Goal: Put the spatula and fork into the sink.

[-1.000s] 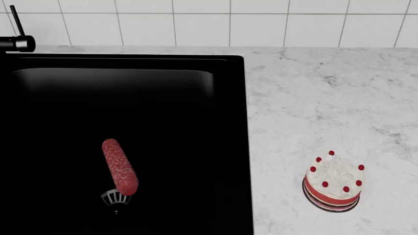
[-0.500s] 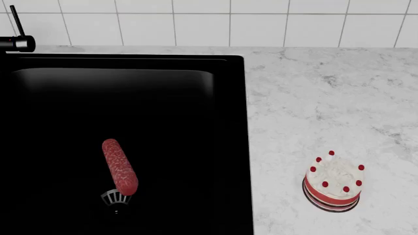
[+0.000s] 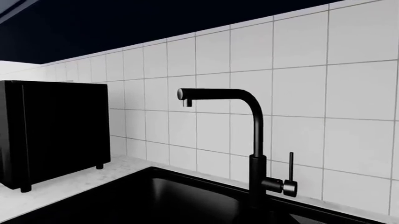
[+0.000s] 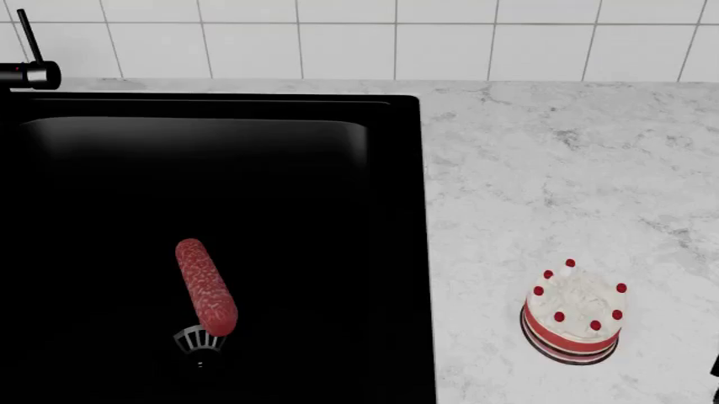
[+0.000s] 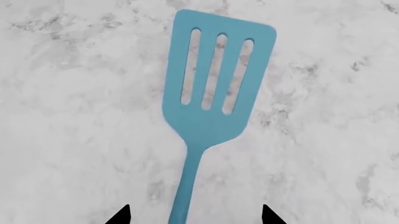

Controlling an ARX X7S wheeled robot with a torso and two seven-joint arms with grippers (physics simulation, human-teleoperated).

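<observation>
One blue spatula (image 5: 209, 102), with three slots in its blade, lies flat on the marble bench (image 5: 74, 140) beneath my right fingers (image 5: 194, 215); their two dark tips stand wide apart, one on each side of its handle, not touching it. One sink (image 4: 405, 252) is set in the bench; the basin I see holds one red sausage (image 4: 205, 286) lying against the drain (image 4: 199, 341). One small cake (image 4: 574, 311) sits on the bench, well apart from the sink. One black tap (image 3: 255, 140) and one black appliance (image 3: 53, 130) stand behind. My left fingers are out of sight, and I see no fork.
</observation>
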